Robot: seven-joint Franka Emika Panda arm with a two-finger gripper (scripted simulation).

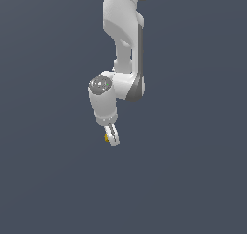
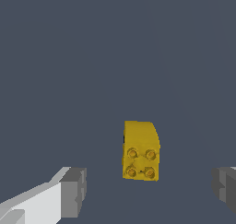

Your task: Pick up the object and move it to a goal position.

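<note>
Object point(image 2: 141, 150), yellow and studded, lies beyond the spread-apart fingers point(image 2: 73, 192) of the claw point(image 2: 147, 191), untouched.

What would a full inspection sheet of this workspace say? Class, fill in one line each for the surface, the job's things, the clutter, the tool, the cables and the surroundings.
Surface: plain dark grey-blue ground, no marks or edges visible.
Job's things: one small yellow block with four round studs at one end; it lies beyond the tool's fingers, touching neither. No goal marker seen.
Clutter: nothing seen.
Tool: the tool is open, its grey pads set wide apart; in the exterior view the white arm points downward, with the block beside the fingertips.
Cables: nothing seen.
Surroundings: uniform dark background, nothing else seen.
</note>
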